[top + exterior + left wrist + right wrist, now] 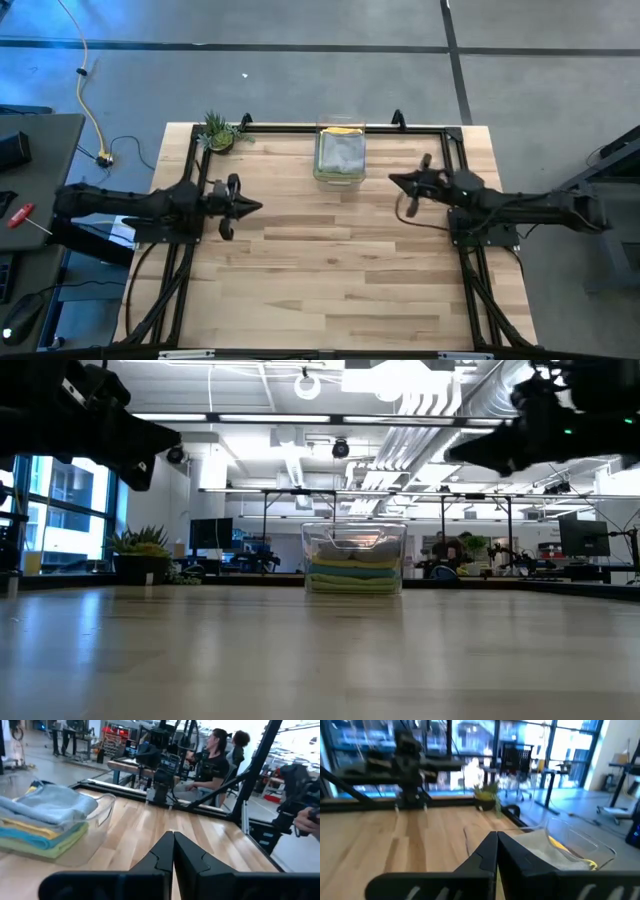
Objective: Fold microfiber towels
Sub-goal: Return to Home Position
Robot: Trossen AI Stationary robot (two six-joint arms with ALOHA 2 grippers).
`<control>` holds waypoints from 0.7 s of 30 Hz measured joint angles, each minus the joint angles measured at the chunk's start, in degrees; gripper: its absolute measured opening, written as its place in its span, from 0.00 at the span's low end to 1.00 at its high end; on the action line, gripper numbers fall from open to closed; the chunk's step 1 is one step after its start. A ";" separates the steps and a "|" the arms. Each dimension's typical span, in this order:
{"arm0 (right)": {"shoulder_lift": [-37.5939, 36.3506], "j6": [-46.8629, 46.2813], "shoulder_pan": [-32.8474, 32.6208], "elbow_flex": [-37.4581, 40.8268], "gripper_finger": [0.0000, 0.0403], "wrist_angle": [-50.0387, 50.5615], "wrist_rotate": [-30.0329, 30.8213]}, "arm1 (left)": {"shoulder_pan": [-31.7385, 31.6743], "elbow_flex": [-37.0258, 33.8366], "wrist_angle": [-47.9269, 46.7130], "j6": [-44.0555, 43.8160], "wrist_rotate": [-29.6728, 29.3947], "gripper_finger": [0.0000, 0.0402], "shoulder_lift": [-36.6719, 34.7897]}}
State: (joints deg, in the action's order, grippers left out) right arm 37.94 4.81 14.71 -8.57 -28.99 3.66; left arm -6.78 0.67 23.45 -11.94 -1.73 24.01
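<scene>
Tally: 1 counter (330,270); 1 clear bin (340,182) on it. Towels stacked in the bin, 4 layers countable: 1 grey towel (55,802), 1 yellow towel (25,826), 1 teal towel (22,837), 1 lime green towel (46,851); any further layer cannot be told. Arms, 2: left arm (130,205), right arm (530,208). Hands, 2: left hand (252,208), right hand (395,180). 1 potted plant (218,132). Seated beyond the counter, 2 people: one person (210,762), second person (239,741).

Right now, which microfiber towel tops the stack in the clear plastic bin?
The grey microfiber towel, lying above the yellow towel, teal towel and lime green towel.
</scene>
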 joint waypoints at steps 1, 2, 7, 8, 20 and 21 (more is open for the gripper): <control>-2.86 -0.16 -0.48 1.58 0.00 0.01 0.46 | -1.00 0.00 -1.40 -0.71 1.14 0.00 -0.97; -5.67 -0.31 -0.82 3.12 0.00 0.01 0.50 | -1.89 0.00 -2.81 -1.09 1.82 0.00 -2.07; -18.68 -1.01 -1.39 8.00 0.00 2.97 0.61 | -5.39 0.00 -8.06 -1.17 2.59 0.00 -7.49; -21.11 -0.94 -1.39 7.91 0.00 6.06 0.70 | -6.01 0.00 -8.86 -0.94 2.64 0.00 -8.69; -37.34 -0.38 -1.11 7.99 0.00 26.74 2.98 | -12.67 0.24 -21.92 -0.76 4.26 0.00 -23.80; -37.30 -0.40 -0.96 7.99 0.00 26.94 3.23 | -13.07 0.24 -22.61 -0.25 4.29 0.00 -23.87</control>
State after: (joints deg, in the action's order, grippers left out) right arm 0.64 4.41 13.75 -0.58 -2.06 6.89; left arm -19.85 0.91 0.85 -12.19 2.56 0.14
